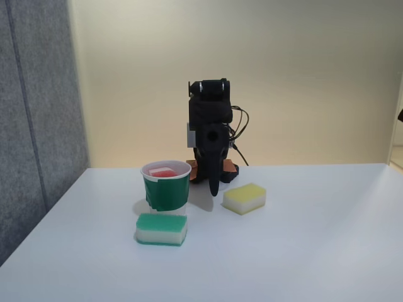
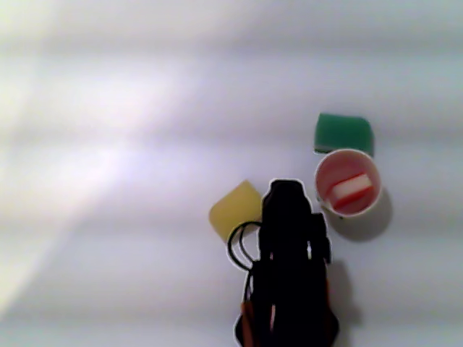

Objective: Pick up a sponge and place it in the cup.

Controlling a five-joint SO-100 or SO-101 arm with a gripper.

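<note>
1. the sponge (image 1: 163, 171) already sits inside the cup (image 1: 165, 194), its red top showing just under the white rim in the fixed view; in the other view it lies tilted across the cup's (image 2: 323, 195) bottom, red and white layers showing (image 2: 350, 191). judged from that, the placing step is done and what remains is only the retreat.
2. the end effector (image 1: 213, 189) hangs point-down at the middle of the fixed view, just right of the cup and apart from it, low over the white surface (image 1: 315, 251). its fingers look closed together with nothing between them, though the dark shape against its own shadow makes this hard to be sure of. in the other view the black arm (image 2: 289, 246) covers it from above.
3. the next move, as i judge it, calls for little: lift and fold back toward the base without brushing the cup, which is light and could tip.
4. around it: a green-topped sponge (image 1: 162, 228) lies in front of the cup, lower centre-left of the fixed view, near it but apart; in the other view it sits just above the cup (image 2: 343, 132).
5. a yellow sponge (image 1: 245, 197) lies right of the end effector in the fixed view, close to its tip; a sideways swing could nudge it. nothing else blocks the way up.
</note>
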